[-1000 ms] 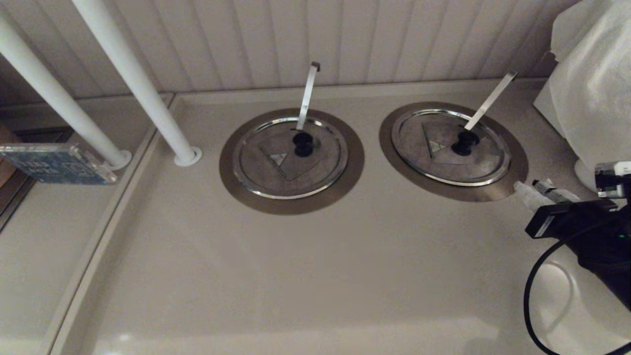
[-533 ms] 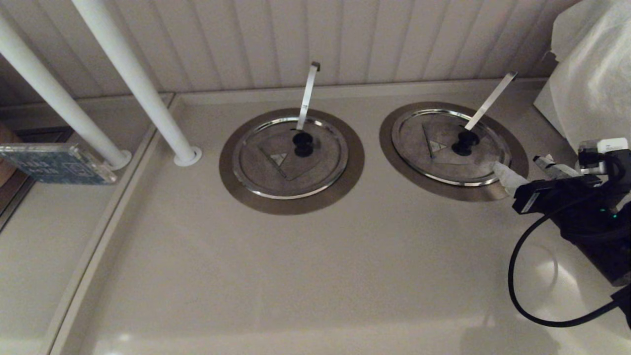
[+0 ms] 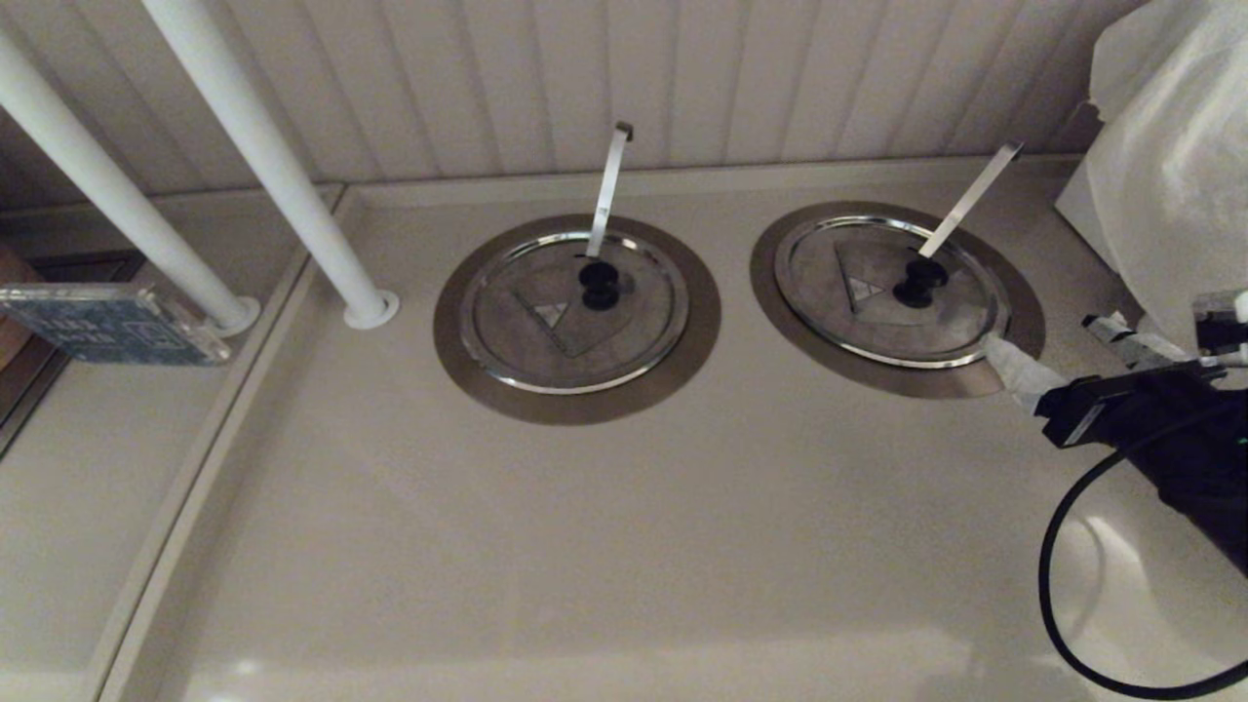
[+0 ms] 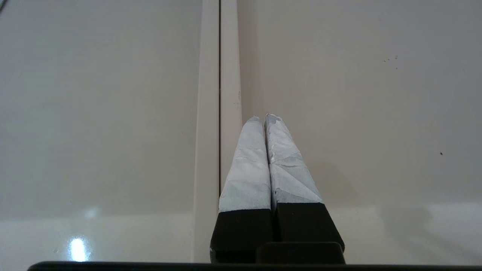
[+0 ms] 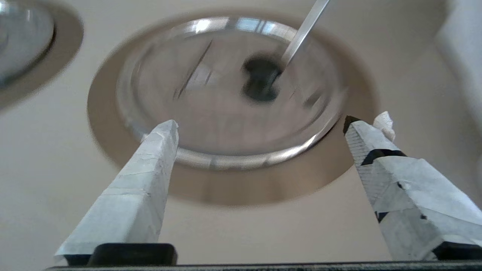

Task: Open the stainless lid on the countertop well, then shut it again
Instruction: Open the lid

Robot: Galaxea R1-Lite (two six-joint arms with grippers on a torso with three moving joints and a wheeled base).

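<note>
While the stainless lid (image 3: 889,291) lies flat and closed on the countertop well (image 3: 1022,336), the right hand (image 3: 1055,349) is near the front right edge of the well's bronze-grey ring, low above the tabletop (image 3: 604,526). Its two white-wrapped fingers (image 5: 143,177) are spread wide apart and they hold nothing. In the right wrist view the lid (image 5: 229,94) is seen between and beyond the two fingers, with its shiny rim facing the hand (image 5: 263,126). One fingertip, in the head view, lies over the outer edge of the ring; I cannot tell if it touches the metal.

The black knob (image 3: 919,280) stands in the middle of the lid, and a ladle handle (image 3: 970,200) rises from the slot beside it, leaning toward the back wall and to the right. The wedge flap with the small triangle sticker (image 3: 861,288) is to the left of the knob.

The twin lid (image 3: 573,310) sits closed on the other well to the left, well apart from the hand, with its own ladle handle (image 3: 608,185) standing almost upright.

The left hand (image 4: 261,117) appears only in the left wrist view. Its fingers are pressed together, with nothing between them, above a seam (image 4: 220,94) in a plain beige surface.

Two white poles (image 3: 263,161) stand at the far left, and something covered with a white sheet (image 3: 1170,166) is at the far right.
</note>
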